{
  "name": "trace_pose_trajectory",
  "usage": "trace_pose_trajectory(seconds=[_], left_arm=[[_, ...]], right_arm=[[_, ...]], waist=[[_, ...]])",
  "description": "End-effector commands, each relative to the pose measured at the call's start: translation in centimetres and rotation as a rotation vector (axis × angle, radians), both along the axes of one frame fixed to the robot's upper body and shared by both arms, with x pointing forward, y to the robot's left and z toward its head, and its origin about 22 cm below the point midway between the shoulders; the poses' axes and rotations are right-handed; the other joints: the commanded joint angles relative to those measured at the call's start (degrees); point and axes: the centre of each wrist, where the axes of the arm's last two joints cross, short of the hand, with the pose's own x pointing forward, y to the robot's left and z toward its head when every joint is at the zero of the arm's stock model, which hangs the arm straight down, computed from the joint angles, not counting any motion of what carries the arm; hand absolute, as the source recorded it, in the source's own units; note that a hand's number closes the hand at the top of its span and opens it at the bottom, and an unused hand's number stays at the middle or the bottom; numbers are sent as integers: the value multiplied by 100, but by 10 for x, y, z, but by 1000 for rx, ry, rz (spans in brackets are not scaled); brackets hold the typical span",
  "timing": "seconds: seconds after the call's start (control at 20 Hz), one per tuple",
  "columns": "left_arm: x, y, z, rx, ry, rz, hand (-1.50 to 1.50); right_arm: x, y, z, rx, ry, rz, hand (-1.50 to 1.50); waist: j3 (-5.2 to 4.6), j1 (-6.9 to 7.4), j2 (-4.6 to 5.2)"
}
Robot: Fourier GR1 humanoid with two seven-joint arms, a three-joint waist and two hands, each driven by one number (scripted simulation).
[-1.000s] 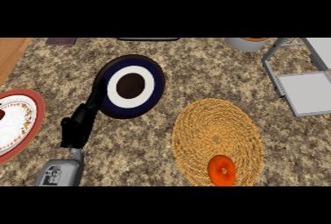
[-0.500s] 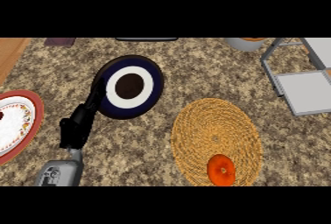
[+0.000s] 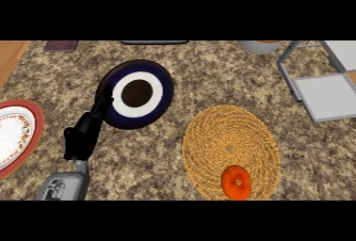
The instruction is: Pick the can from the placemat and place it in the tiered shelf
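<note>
The orange can stands on the woven placemat, near its lower edge and well apart from the grey tiered shelf, so the whole carry remains. The left hand, left of the placemat, hangs with relaxed fingers and holds nothing; the right hand shows nowhere.

I saw an open stretch of table between the dark plate and the tiered shelf, wide enough for a hand to pass. The can stood on the near part of the placemat, with bare woven mat behind it and bare table on its right, up to the shelf's grey tray. My left hand lay just beside the dark plate's left rim, between it and the red-rimmed plate at the left edge, so that gap was blocked. A pot stood by the far edge, near the shelf's frame
</note>
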Motion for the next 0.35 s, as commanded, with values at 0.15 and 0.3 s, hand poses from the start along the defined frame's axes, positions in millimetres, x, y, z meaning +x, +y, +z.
trace_pose_trajectory(seconds=[0.15,0.3], left_arm=[[-3,-2,-8,-12,16,15,0],[-1,-7,-4,4,2,7,0]], right_arm=[[-70,-32,-22,-39,106,67,-150],[-89,-37,-26,-30,110,72,-150]], waist=[[23,-126,0],[23,-68,5]])
